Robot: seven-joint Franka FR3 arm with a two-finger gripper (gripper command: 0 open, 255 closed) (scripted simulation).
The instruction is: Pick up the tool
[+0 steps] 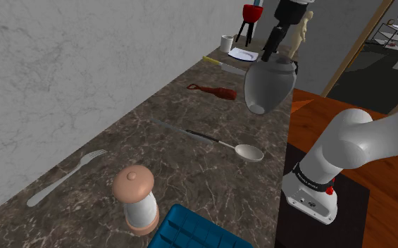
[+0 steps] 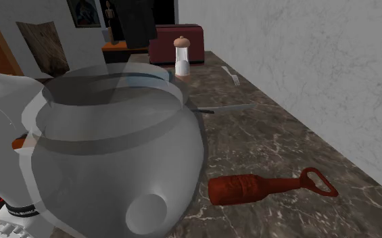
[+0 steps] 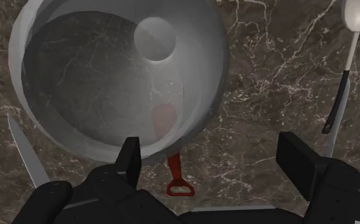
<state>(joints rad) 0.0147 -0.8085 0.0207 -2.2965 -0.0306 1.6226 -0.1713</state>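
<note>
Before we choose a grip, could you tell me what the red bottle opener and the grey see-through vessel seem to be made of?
Red bottle opener: matte, uniform red, perhaps painted metal or plastic; the look leaves it open.
Grey see-through vessel: smooth, seemingly glass, since the marbled counter shows through it.

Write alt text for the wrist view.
The open black gripper hangs above a dark marbled counter. A red bottle opener lies near one finger, partly seen through a translucent grey vessel. A spoon lies farther off.
</note>
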